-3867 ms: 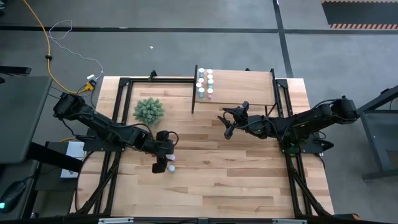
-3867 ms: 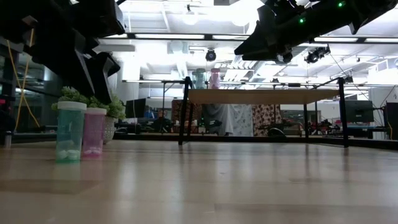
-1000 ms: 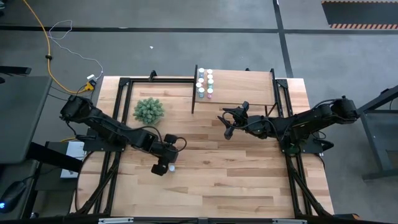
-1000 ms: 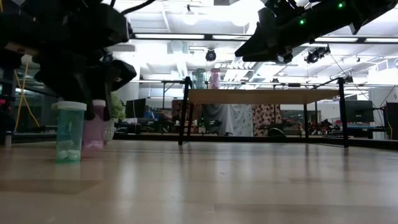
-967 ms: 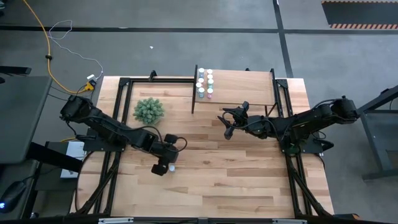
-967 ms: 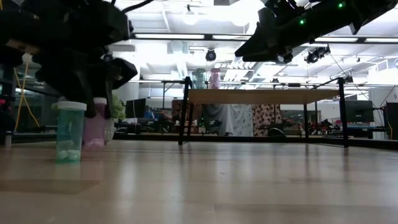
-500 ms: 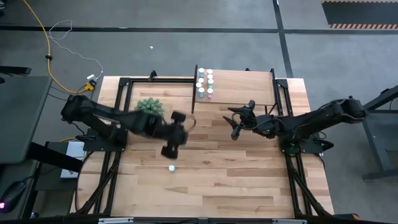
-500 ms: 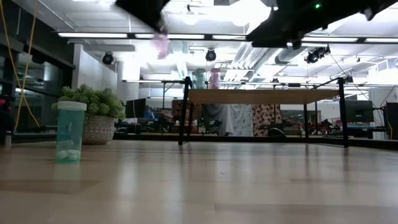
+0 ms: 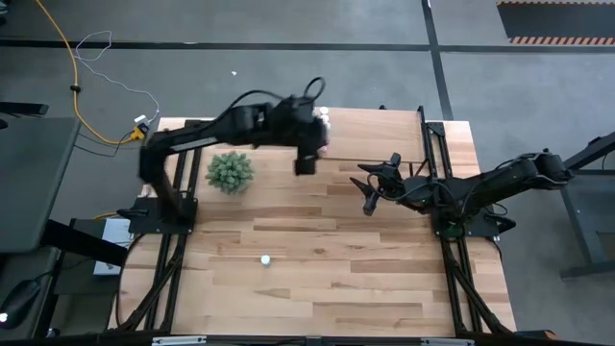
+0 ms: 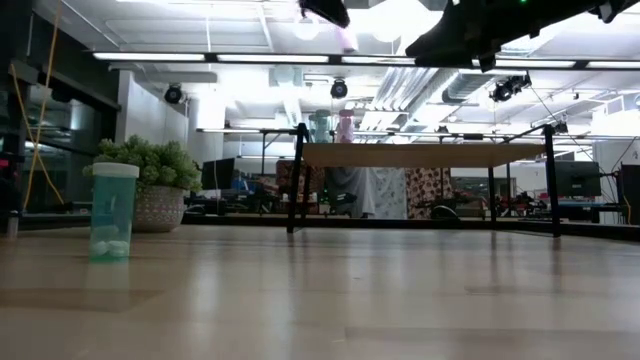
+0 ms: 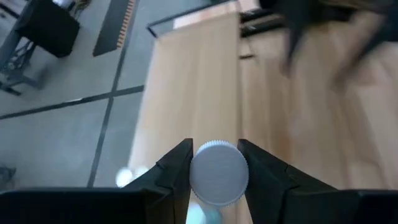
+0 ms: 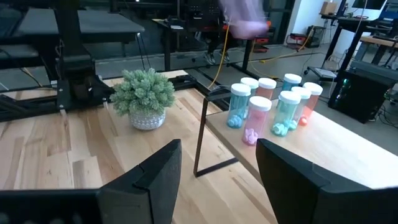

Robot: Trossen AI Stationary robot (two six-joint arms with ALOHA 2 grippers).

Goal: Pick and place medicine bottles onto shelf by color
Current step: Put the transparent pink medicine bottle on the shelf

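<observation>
— Striped wood tabletop fills your overhead view. Where is your left hand?

— Up at twelve o'clock, over the shelf. Its fingers are clamped on a white-capped bottle, pink in the right wrist view.

— And the rest?

— Eight bottles stand clustered on the shelf's end nearest the plant. You have one teal bottle alone on the tabletop toward six o'clock.

— Your right hand?

— At three o'clock, off the shelf's front edge, fingers spread wide, holding nothing.
</observation>
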